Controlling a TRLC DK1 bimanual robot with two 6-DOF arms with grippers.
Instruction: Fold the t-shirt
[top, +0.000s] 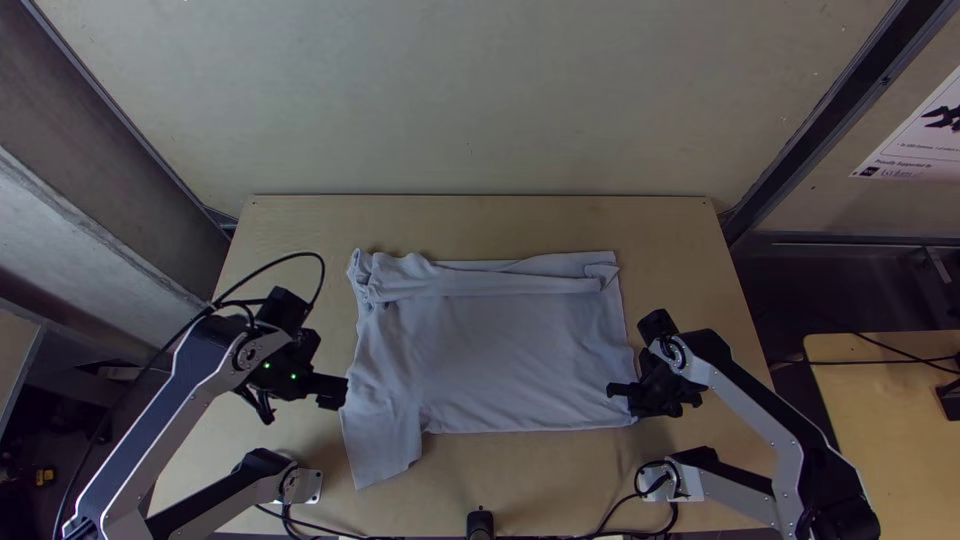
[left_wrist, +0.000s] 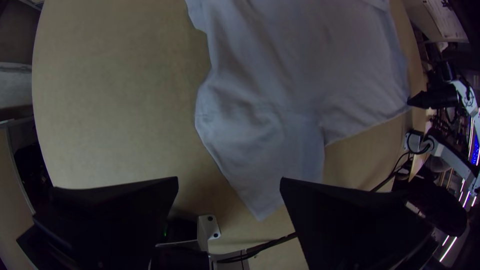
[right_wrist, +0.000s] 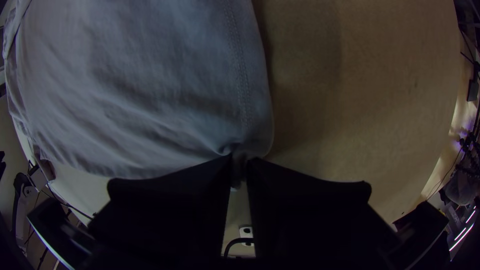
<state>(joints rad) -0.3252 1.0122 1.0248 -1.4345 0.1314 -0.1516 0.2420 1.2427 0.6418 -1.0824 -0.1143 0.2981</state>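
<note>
Clearly, right hand (top: 616, 390) pinching t-shirt (top: 500, 350) by one corner, left hand (top: 338, 392) spread wide.

So the one spot with lettering I can point to is the white poster (top: 908, 138) on the pale wall panel (top: 835, 160) at the right of the top view. Short rows of small dark print run along its lower part, with a little dark square mark near the lower left corner and a black winged-looking shape above. In the left wrist view it's up by the right corner, and the print there is way too tiny to make out. No wording I can quote, sorry folks.
</note>
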